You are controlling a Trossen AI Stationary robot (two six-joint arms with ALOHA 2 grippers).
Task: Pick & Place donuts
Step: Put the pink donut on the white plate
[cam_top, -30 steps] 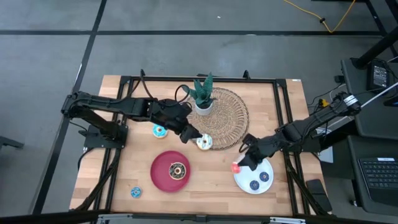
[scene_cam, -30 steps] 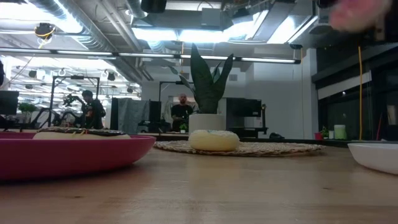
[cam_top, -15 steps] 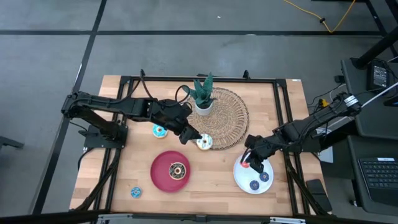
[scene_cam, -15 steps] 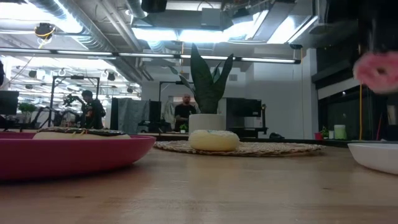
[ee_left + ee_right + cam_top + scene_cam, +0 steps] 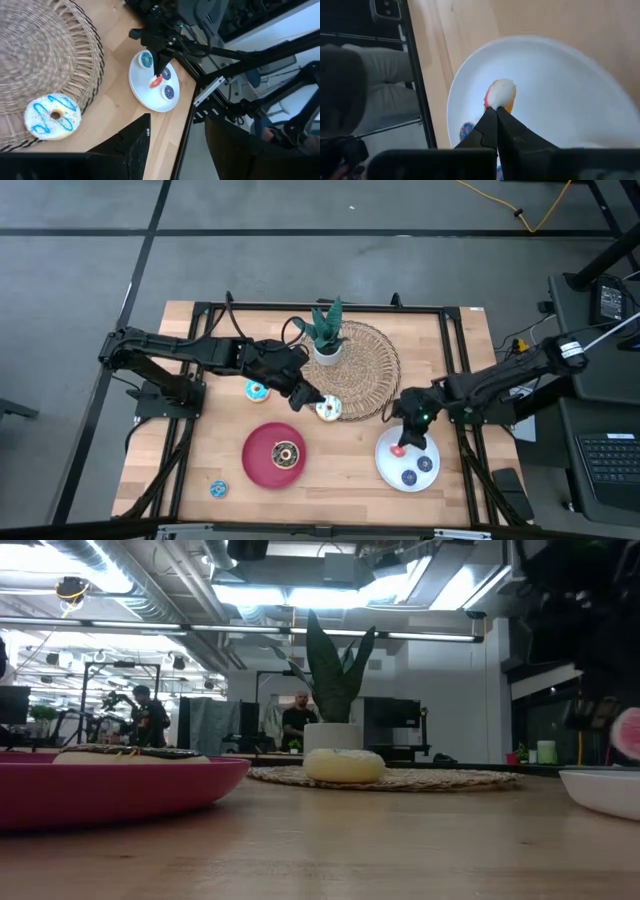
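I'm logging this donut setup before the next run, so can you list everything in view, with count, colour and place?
White plate: one, table's right side.
Small donuts on the white plate: two dark blue and one teal, plus one red in the right gripper.
Red plate: one, front centre, holding one brown donut.
Cream-white sprinkled donut: one, on the front edge of the woven mat.
Light-blue iced donut: one, left of the mat.
Small blue donut: one, front left of the table.
Potted plant: one, green in a white pot, on the mat.
People: two in the low view's background.
Left gripper: beside the sprinkled donut, holding nothing.
Right gripper: jaws shut on the red donut, over the white plate.
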